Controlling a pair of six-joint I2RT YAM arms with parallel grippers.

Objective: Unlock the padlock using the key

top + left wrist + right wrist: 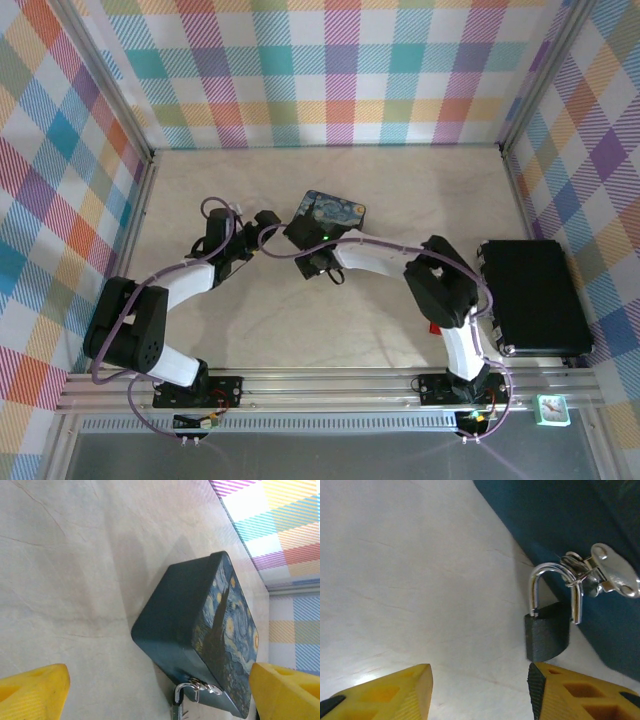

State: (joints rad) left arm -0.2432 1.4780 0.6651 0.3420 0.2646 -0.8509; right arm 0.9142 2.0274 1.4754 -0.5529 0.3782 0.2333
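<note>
Right wrist: padlock (547,637) hangs off hasp (612,572) on blue tin (545,510).

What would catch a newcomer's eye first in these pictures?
The blue starry-night tin at the centre of the top view draws the eye first. In the right wrist view, a small black padlock is hooked by its silvery shackle through the tin's clasp, just beyond the open right end effector. A black case lies far right in the top view.
</note>
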